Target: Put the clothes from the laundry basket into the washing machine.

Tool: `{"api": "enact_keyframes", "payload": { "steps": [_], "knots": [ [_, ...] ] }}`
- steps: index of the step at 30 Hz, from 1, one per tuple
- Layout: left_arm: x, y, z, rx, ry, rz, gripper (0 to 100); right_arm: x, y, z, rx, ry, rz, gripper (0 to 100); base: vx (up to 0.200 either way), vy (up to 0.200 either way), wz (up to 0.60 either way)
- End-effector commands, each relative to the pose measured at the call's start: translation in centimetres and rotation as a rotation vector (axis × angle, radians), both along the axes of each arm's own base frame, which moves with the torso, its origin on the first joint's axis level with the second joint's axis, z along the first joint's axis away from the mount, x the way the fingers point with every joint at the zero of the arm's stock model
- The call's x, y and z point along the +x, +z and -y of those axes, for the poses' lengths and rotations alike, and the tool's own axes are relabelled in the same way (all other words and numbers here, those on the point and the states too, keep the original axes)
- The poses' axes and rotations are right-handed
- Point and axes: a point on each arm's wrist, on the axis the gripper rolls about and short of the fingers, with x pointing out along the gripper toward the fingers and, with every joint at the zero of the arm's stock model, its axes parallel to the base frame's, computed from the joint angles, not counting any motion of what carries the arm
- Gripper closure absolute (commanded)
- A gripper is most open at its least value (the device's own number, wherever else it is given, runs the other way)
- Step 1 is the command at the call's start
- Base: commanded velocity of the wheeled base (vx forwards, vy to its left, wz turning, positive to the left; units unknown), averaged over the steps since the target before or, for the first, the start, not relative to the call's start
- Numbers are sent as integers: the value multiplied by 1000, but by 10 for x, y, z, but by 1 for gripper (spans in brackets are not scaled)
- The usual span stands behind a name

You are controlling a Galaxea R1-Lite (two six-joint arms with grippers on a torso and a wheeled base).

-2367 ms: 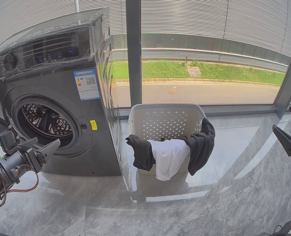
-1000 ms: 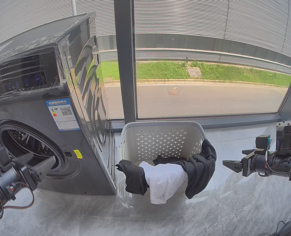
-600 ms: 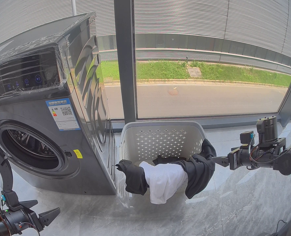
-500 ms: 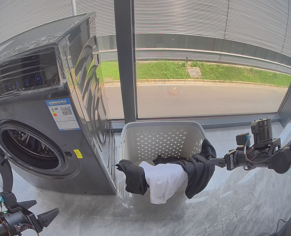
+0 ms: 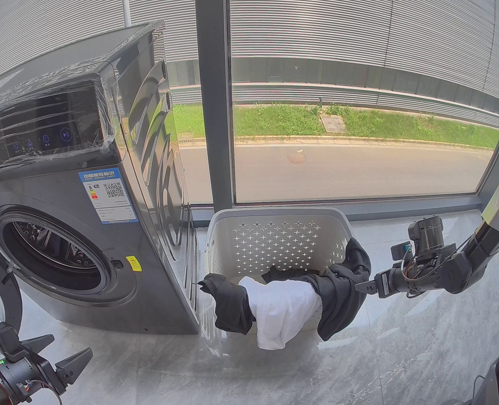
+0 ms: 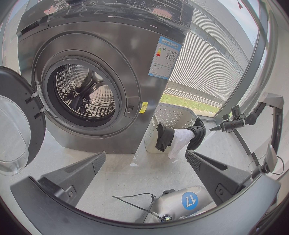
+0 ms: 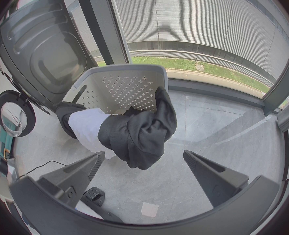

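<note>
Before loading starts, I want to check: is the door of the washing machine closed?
No, the washing machine door stands wide open to one side, and the metal drum shows through the opening.

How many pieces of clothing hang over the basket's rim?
3: a dark piece nearest the washer, a white piece in the middle, a second dark piece beyond it. More may lie hidden inside.

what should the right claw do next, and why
Probably ease the right claw forward until its open jaws straddle the black garment. The claw sits just short of that cloth, which hangs over the right rim of the laundry basket.
</note>
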Motion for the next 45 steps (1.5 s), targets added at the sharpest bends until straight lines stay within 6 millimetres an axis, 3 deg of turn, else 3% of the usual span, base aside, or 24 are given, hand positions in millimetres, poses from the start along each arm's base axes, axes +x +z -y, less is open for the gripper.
{"api": "enact_keyframes", "payload": {
  "steps": [1, 21, 28, 29, 36, 41, 45],
  "knots": [
    [0, 1, 0, -1, 3, 6, 0, 5, -17, -2, -10, 14, -43, 0, 0, 0, 0],
    [6, 20, 0, -1, 12, 70, 0, 56, -59, -14, -8, 33, -44, 0, 0, 0, 0],
    [8, 25, 0, -2, 13, 82, 0, 57, -66, -14, -15, 33, -55, 0, 0, 0, 0],
    [8, 25, 0, -2, 13, 82, 0, 57, -66, -15, -15, 35, -55, 100, 0, 0, 0],
    [8, 25, 0, 0, 11, 83, 0, 54, -51, -19, -12, 43, -17, 100, 0, 0, 0],
    [8, 25, 0, 1, 2, 83, 0, 34, -25, -16, -10, 46, 7, 100, 0, 0, 0],
    [8, 25, 0, -1, -2, 83, 0, 5, 9, -12, -2, 52, 52, 100, 0, 0, 0]
  ]
}}
